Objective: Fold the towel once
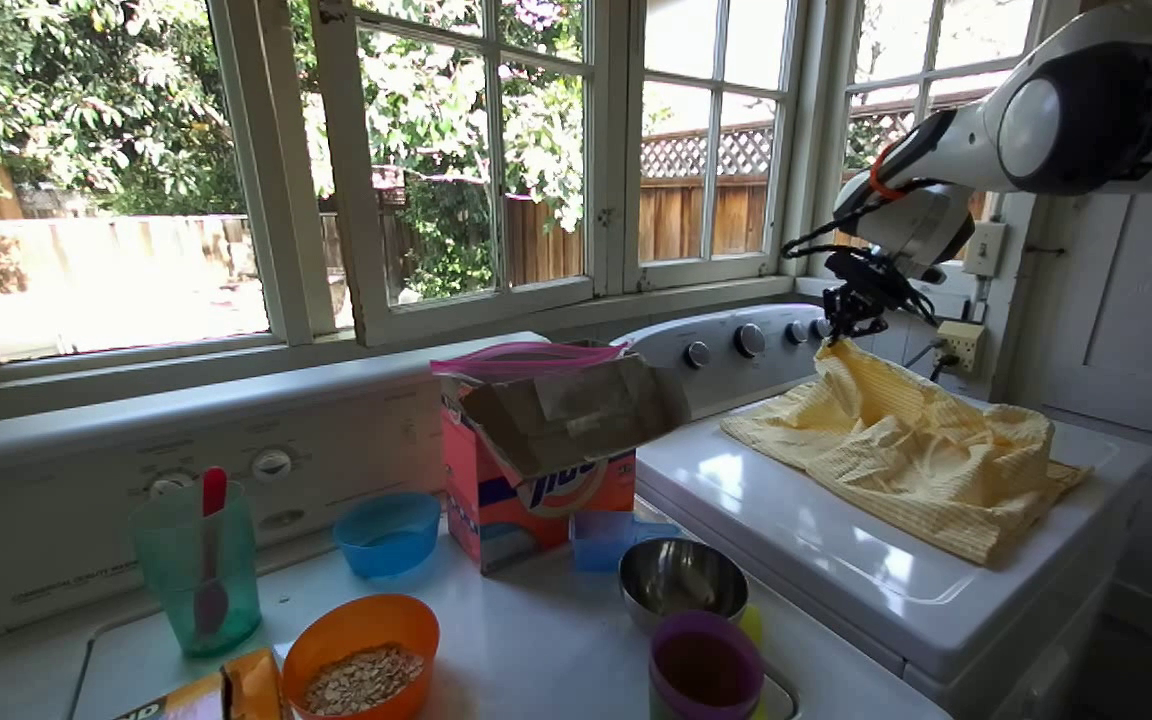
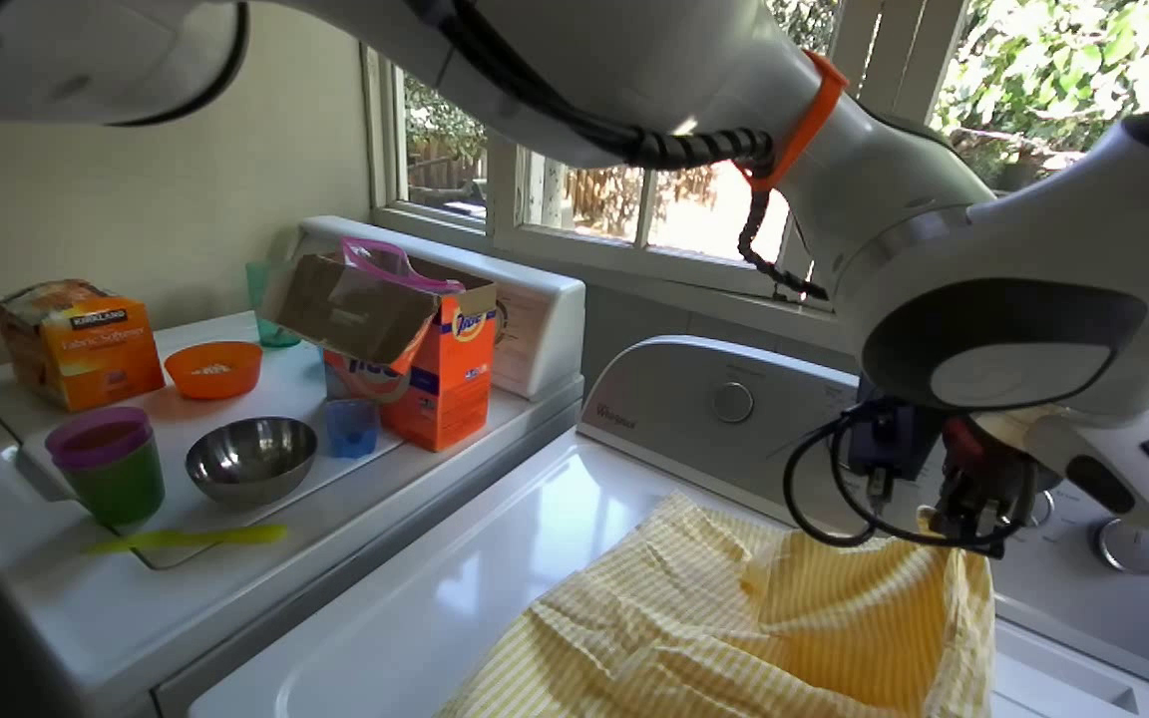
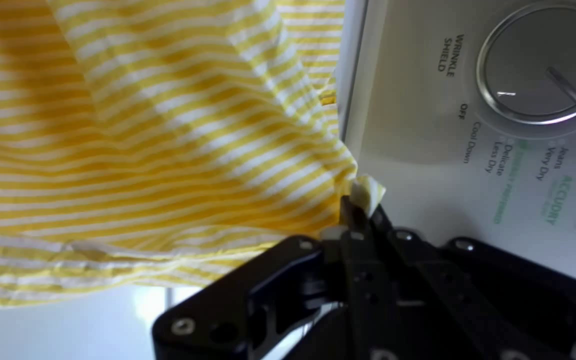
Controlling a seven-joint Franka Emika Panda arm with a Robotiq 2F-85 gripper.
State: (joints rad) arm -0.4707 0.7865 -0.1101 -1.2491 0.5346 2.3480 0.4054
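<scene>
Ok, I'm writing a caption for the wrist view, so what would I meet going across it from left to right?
Yellow-and-white striped towel → gripper fingertips pinching a bit of that towel → WRINKLE SHIELD label → silver-rimmed dryer knob, cut off slightly by the picture's right edge.

– How does the towel (image 1: 901,450) look?
– Thin, wrinkled, striped in pale yellow and white, spread over the dryer (image 1: 786,510).
– Lying flat?
– Only partly: one corner is pinched up in the claw (image 3: 363,210), its tip poking just beyond, and the cloth rises to it in loose ridges.
– Any layers doubled underneath?
– Hard to tell; the wrinkles hide most of that
</scene>
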